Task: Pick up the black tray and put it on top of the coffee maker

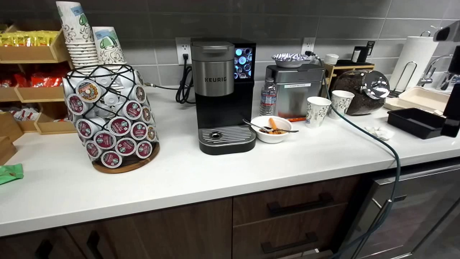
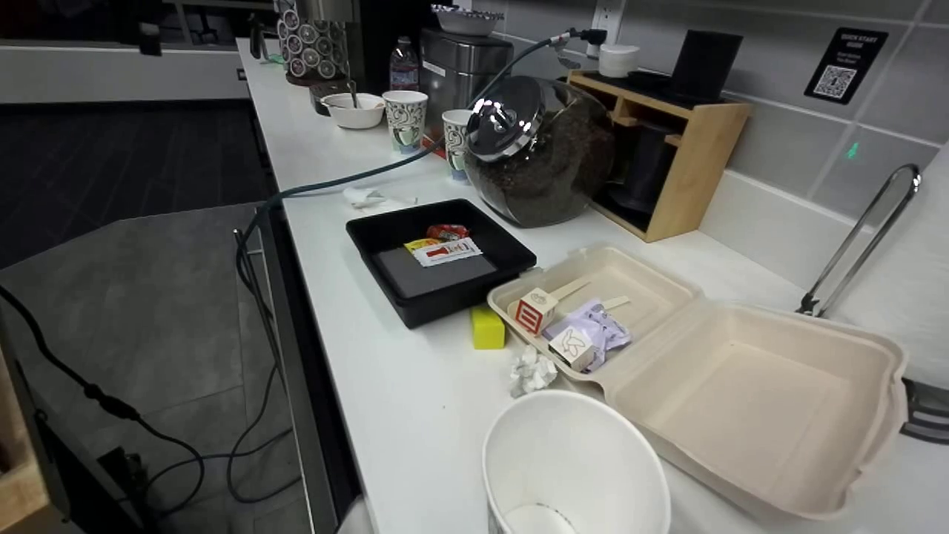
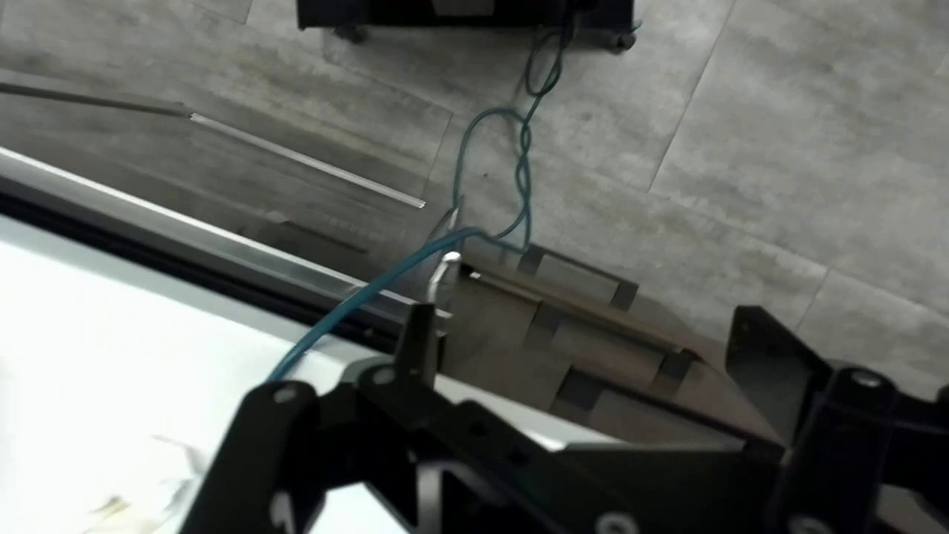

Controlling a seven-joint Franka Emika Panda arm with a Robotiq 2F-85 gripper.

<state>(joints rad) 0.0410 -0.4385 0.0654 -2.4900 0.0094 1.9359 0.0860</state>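
Note:
The black tray (image 1: 415,122) sits on the counter at the right in an exterior view. It also shows in an exterior view (image 2: 382,278), flat on the counter with several wrapped sweets inside. The coffee maker (image 1: 219,108) stands upright near the middle of the counter, and it is partly visible far back in an exterior view (image 2: 374,44). My gripper (image 3: 586,334) is open, with nothing between its fingers in the wrist view. Dark gripper parts at the right edge of an exterior view overlap the tray's right end; they do not touch it. The tray is not recognisable in the wrist view.
A cable (image 1: 381,142) crosses the counter edge left of the tray. Paper cups (image 1: 318,111), a white bowl (image 1: 271,138) and a glass jar (image 1: 354,90) stand between tray and coffee maker. A takeout box (image 2: 741,400) and yellow block (image 2: 488,328) lie near the tray.

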